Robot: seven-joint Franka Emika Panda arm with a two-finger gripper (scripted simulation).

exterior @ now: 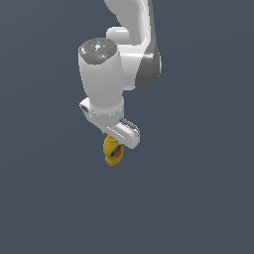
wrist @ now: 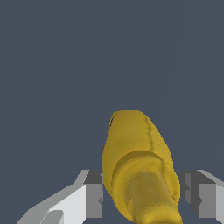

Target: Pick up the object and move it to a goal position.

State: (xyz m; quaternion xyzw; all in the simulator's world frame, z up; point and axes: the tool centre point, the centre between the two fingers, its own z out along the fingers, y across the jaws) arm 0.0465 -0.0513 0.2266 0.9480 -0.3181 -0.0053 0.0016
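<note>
Bottle (wrist: 139,170) between the jaws (wrist: 142,194), cap toward the wrist.

1. Squeeze bottle (exterior: 113,152) sits right under the arm's gripper (exterior: 120,140), hanging below it.
2. In the wrist view it's between the two fingers (wrist: 93,192), one each side.

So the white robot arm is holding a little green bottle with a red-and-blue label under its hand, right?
Nearly. The bottle is yellow, not green; both the exterior view and the wrist view show that. The rest holds: it carries a red-and-blue label and sits under the white arm's hand, between the fingers of the gripper.
</note>
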